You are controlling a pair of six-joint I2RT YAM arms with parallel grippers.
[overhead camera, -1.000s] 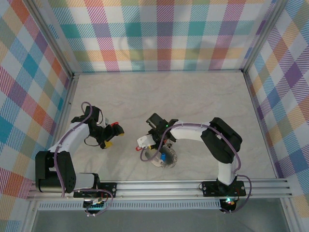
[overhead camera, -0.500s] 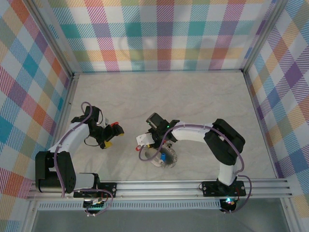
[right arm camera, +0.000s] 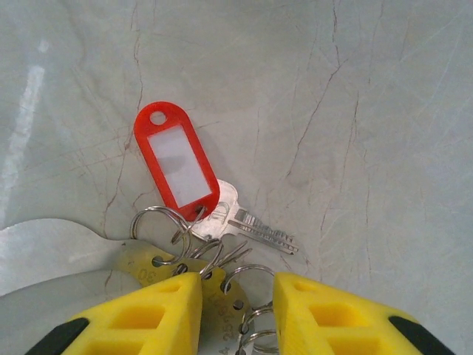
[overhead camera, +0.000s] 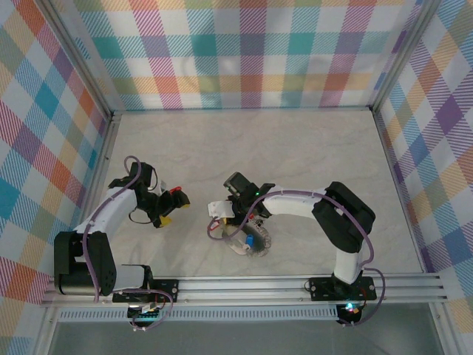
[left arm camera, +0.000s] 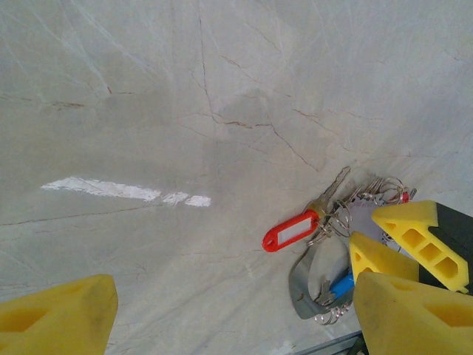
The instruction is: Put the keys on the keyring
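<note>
Pale marbled counter (overhead camera: 295,148) open toward twelve o'clock, left claw (left arm camera: 233,303) spread empty, right claw (right arm camera: 236,290) astride ringed keys (right arm camera: 247,222), grip unclear, red tag (right arm camera: 176,164) at eleven.

Observed from the top view: the right gripper (right arm camera: 236,293) has shifted a little toward the left edge of the surface and slightly away from its near edge. Most of that travel fell in the first half of the interval. The right arm's elbow (overhead camera: 344,214) has moved marginally toward the right edge. The purple cable loop (overhead camera: 215,232) below the wrist has followed leftward.
</note>
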